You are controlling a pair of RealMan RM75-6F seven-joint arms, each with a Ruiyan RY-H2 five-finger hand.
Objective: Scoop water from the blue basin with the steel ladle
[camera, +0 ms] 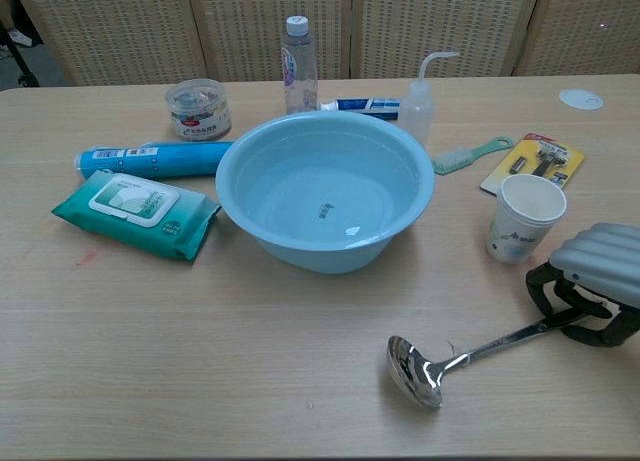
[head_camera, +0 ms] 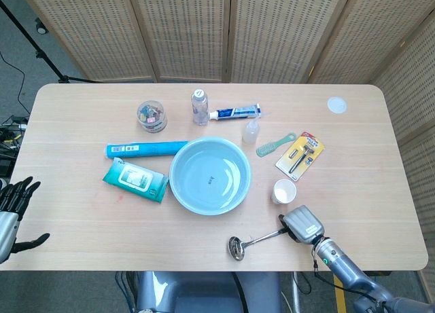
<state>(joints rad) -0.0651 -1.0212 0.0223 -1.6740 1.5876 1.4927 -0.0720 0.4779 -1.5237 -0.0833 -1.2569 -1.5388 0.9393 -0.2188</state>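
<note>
A round blue basin (camera: 325,186) (water inside) sits at frame centre; the steel ladle (camera: 470,356) lies lower right, bowl pointing left.

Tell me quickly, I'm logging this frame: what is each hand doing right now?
Left hand: open, holding nothing, at the table's left edge.
Right hand: fingers curled around the steel ladle handle, holding it.
</note>
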